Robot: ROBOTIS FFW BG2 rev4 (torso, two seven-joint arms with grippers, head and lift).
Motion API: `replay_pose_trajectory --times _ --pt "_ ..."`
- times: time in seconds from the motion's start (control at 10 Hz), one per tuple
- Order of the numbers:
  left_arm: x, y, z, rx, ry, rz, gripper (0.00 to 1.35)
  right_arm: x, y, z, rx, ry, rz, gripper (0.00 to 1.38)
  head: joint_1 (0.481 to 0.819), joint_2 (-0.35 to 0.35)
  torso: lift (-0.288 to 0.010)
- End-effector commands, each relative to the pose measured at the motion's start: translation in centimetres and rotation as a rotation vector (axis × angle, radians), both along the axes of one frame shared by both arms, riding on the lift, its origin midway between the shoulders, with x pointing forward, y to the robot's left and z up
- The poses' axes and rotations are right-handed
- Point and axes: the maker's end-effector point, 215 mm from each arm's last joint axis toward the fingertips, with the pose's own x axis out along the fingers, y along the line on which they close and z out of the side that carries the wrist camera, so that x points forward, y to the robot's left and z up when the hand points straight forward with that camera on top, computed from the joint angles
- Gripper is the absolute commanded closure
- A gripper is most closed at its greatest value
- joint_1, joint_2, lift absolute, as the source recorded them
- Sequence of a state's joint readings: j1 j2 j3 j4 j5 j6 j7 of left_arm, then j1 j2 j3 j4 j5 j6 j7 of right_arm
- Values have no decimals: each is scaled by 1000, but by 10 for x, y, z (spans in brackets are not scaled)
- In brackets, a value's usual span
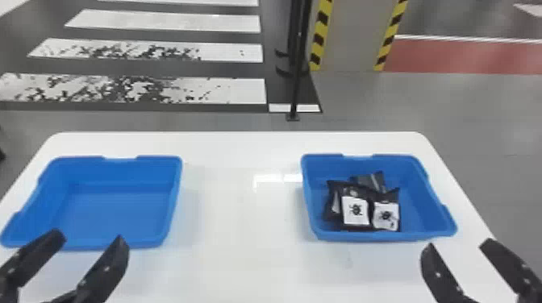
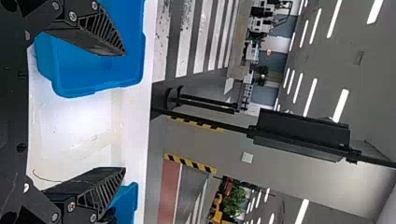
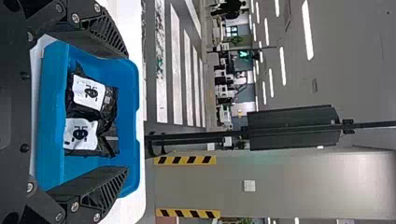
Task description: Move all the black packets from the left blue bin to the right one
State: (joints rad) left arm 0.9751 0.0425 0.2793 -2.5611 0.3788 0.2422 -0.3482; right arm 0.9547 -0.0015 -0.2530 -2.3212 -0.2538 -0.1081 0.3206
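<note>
Black packets [image 1: 355,209] were heaped in the right bin [image 1: 429,219] at one o'clock, well apart from the left bin [image 1: 117,205] at eleven. Left gripper [image 1: 89,237] and right gripper [image 1: 459,244] were both spread wide, with nothing gripped. Light, soft, slightly slippery handling was suggested by the creased look; any grip was best made across an upper edge [image 1: 342,186], at twelve o'clock.
</note>
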Motion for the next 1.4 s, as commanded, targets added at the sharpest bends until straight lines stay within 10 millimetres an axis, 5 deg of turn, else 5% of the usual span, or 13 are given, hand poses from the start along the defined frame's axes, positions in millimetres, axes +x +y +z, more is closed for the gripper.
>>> replay_pose_trajectory --times 0.0,1.3 --pt "-1 -1 -2 -6 7 -3 185 0 0 -1 8 2 -3 191 695 -70 -140" --pt "-2 -5 -6 -21 23 -11 185 -3 0 -3 22 7 -5 193 695 -80 -140"
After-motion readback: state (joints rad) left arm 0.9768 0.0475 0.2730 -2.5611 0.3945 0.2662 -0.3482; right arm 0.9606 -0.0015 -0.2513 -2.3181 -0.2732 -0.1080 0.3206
